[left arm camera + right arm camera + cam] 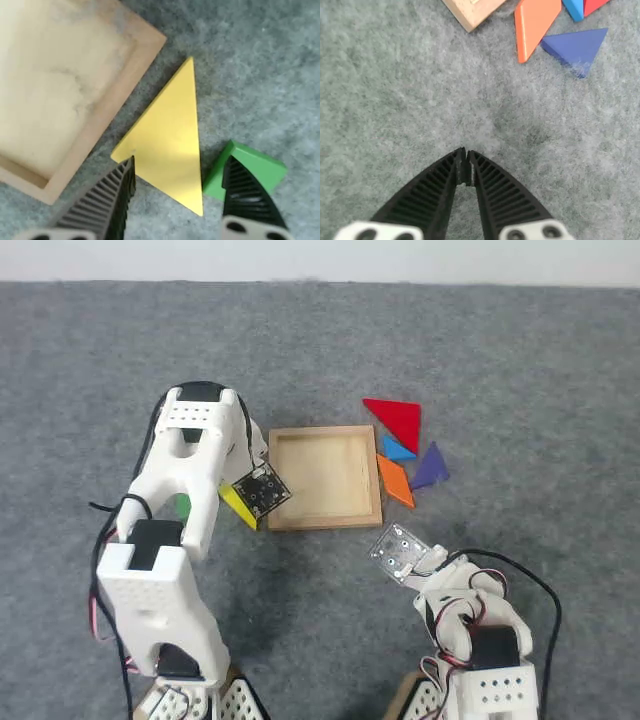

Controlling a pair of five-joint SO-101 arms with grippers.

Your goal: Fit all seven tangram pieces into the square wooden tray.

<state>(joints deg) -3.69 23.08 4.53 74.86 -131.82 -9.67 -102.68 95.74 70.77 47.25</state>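
The square wooden tray (325, 520) lies mid-table with nothing inside it. A yellow triangle (167, 135) rests on the carpet just off the tray's left rim (117, 82), and a green piece (257, 167) lies beside it. My left gripper (180, 161) hangs open over the yellow triangle, one finger at each side, apart from it. Right of the tray lie a red triangle (397, 420), a small blue triangle (397, 449), an orange parallelogram (395, 480) and a purple triangle (431, 467). My right gripper (465, 167) is shut on nothing, above bare carpet short of the orange parallelogram (535, 22).
Grey carpet covers the table. My left arm (185, 490) stands over the yellow (238, 505) and green (183, 506) pieces at the tray's left. The right arm (470, 630) sits at the front right, with open carpet between it and the tray corner (470, 12).
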